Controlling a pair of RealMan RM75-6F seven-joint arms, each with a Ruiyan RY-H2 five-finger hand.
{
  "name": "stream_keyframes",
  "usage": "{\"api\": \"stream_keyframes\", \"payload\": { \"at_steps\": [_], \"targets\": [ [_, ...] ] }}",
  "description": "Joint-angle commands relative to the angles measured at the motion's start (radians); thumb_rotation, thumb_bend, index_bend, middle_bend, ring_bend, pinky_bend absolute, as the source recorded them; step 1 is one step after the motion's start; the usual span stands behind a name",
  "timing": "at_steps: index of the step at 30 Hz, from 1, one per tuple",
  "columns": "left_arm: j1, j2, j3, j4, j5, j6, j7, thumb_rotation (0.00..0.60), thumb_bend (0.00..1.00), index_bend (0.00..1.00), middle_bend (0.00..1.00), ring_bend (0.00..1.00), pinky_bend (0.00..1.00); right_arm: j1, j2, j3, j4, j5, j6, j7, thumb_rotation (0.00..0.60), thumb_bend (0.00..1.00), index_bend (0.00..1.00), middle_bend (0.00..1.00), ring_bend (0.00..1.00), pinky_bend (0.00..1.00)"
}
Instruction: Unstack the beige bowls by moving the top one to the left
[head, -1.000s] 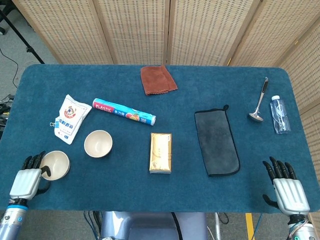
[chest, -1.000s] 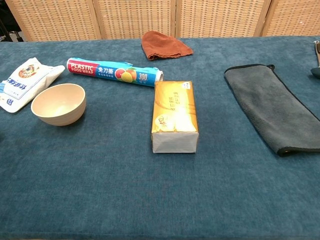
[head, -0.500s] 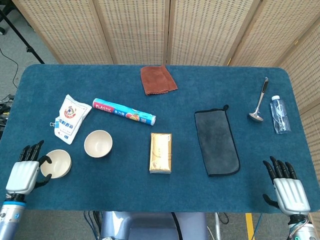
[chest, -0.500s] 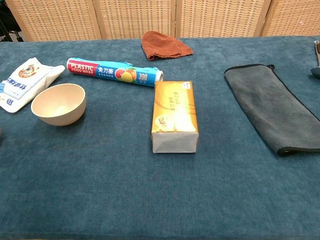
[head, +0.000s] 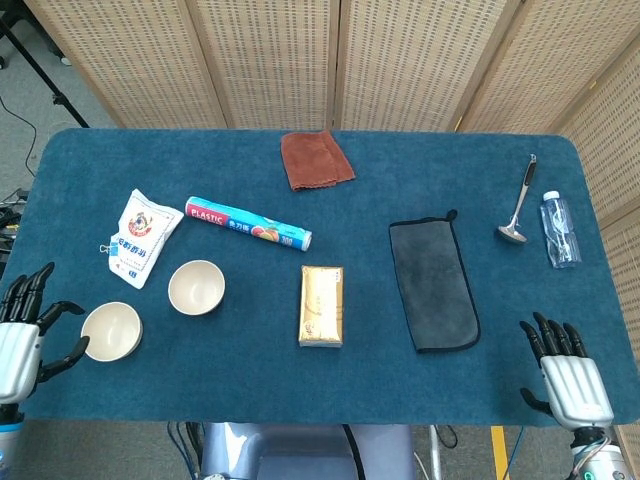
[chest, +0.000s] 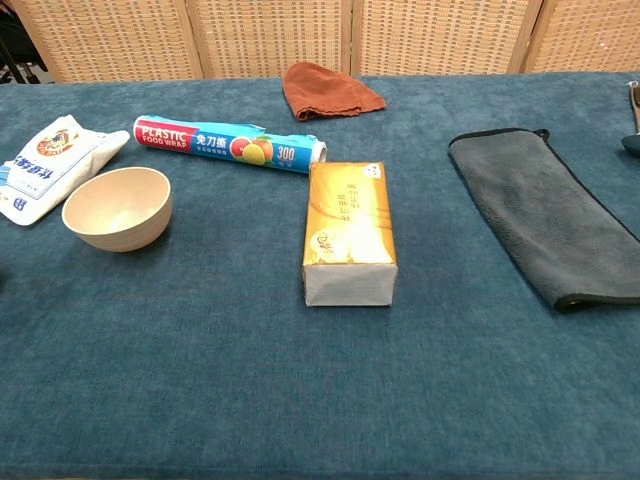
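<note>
Withdrawn since the earlier frame: my left hand, fingers spread, empty, leaving the moved bowl lower left, apart from its mate. Right hand idle, fingers loose, holding nothing.

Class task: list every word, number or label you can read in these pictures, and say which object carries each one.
"PLASTIC FOOD WRAP": plastic wrap box, red end.
"300": same box, right end; the Chinese characters beside it are too small to read surely.
White bag: printed logo and text, blurred.
Yellow tissue pack: faint print, unreadable.
Water bottle: label unreadable.
</note>
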Motion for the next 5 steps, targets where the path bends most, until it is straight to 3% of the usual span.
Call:
{"api": "stream_keyframes", "payload": {
  "at_steps": [1, 5],
  "targets": [
    [0.035, -0.028, 0.002, 0.085, 0.035, 0.059, -0.049, 0.6, 0.25, 0.45, 0.02, 0.05, 0.0, 0.0, -0.002, 0.002, 0.003, 0.007, -0.001, -0.001, 0.6, 0.26, 0.06, 0.0, 0.0, 0.0],
    [0.041, -0.027, -0.008, 0.109, 0.026, 0.071, -0.075, 0.6, 0.25, 0.45, 0.02, 0.05, 0.0, 0.007, -0.01, 0.008, 0.009, 0.018, -0.011, -0.004, 0.6, 0.26, 0.06, 0.0, 0.0, 0.0]
  ]
}}
